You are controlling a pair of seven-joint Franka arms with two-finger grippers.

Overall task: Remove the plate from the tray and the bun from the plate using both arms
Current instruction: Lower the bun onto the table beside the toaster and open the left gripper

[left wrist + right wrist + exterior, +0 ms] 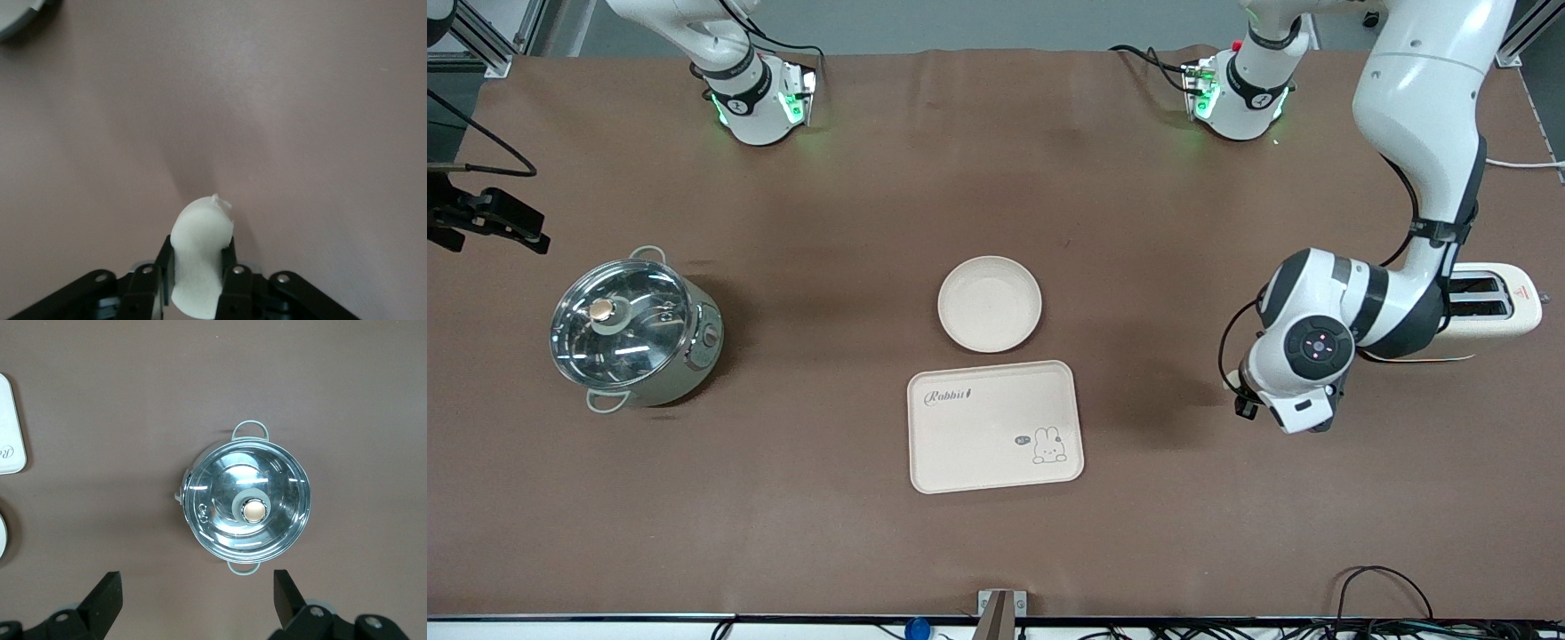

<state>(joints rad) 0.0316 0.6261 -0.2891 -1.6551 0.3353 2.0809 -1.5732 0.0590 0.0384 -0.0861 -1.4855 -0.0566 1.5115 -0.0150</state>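
The bun (200,230), a small pale smooth lump, is pinched between the black fingers of my left gripper (199,257), which is shut on it above bare brown table. In the front view the left arm's wrist (1303,356) hangs over the table beside the toaster and hides most of the gripper and the bun. The round cream plate (989,304) lies mid-table, just farther from the front camera than the rabbit tray (994,425). My right gripper (195,583) is open and holds nothing, high over the table near the pot; it is at the left edge of the front view.
A steel pot with a glass lid (633,333) stands toward the right arm's end, also seen in the right wrist view (248,500). A cream toaster (1494,302) stands at the left arm's end, partly covered by that arm. My black right gripper (489,218) juts in near the pot.
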